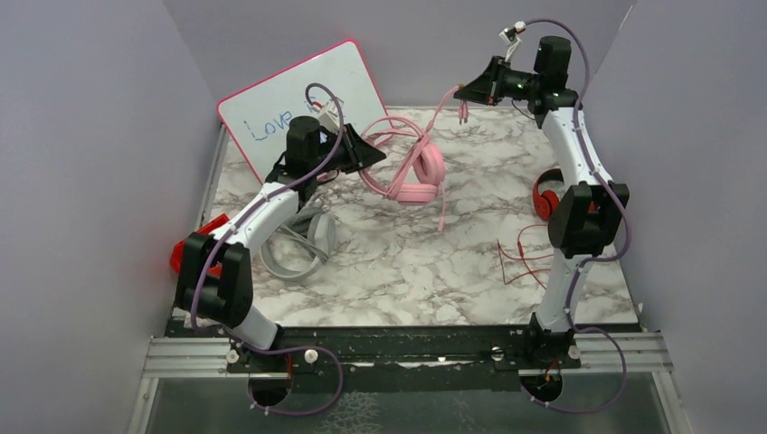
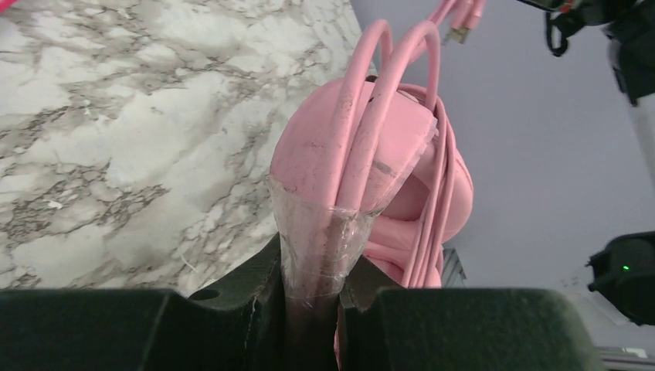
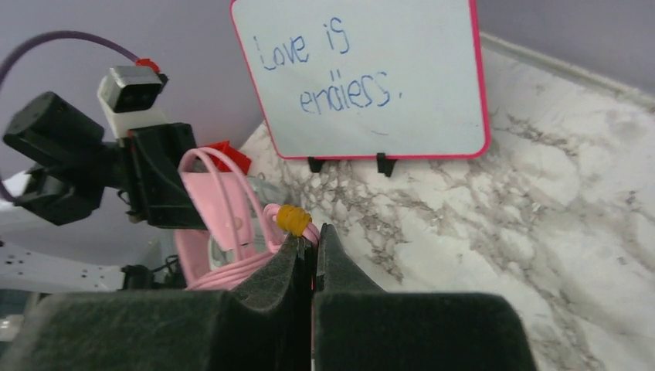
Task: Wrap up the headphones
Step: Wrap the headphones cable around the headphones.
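The pink headphones [image 1: 418,172] hang tilted at mid table, held up by my left gripper [image 1: 366,154], which is shut on their headband [image 2: 340,162]. Their pink cable [image 1: 443,104] loops over the headband and runs up to my right gripper [image 1: 470,90], which is raised at the back right and shut on the cable [image 3: 297,228] near a yellow band [image 3: 293,219]. The cable's end dangles below it. The grey headphones [image 1: 303,244] lie under my left arm. The red-and-black headphones [image 1: 545,194] lie behind my right arm, their red cable [image 1: 520,258] loose on the table.
A pink-framed whiteboard [image 1: 303,104] reading "Love is endless" leans at the back left, also in the right wrist view [image 3: 363,73]. A red object [image 1: 194,244] lies at the table's left edge. Purple walls close in the marble table [image 1: 416,271].
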Controlling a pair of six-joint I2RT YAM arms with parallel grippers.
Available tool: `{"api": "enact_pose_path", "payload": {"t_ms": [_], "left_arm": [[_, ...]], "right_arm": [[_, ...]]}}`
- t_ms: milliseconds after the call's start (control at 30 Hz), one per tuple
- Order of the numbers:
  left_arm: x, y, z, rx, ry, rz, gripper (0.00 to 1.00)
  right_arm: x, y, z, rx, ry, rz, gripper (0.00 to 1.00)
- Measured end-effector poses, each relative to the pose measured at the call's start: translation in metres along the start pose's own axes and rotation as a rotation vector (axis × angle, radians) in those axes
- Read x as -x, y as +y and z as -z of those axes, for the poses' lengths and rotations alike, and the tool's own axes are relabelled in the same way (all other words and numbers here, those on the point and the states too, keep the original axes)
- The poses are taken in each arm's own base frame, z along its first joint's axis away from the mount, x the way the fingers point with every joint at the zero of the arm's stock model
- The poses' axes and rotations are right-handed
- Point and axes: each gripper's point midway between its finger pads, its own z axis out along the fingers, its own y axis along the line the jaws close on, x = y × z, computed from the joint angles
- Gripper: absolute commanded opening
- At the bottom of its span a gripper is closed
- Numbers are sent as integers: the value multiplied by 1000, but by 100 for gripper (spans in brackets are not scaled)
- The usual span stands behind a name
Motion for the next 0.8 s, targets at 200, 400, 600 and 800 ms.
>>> {"api": "enact_pose_path", "payload": {"t_ms": [200,400,600,800], "left_arm": [[-5,27,-13,66,10,13,0],[-6,35,-17,86,8,48,0],[2,26,-19,56,-24,90,0],[9,17,-20,27,-49,136,0]], "right_arm": [[-10,32,-13,31,37,-178,0],[-31,71,-17,70,38,-399,0],[-36,98,-22,72,-43,-482,0],[-46,121,-50,31,-118,-446,0]]}}
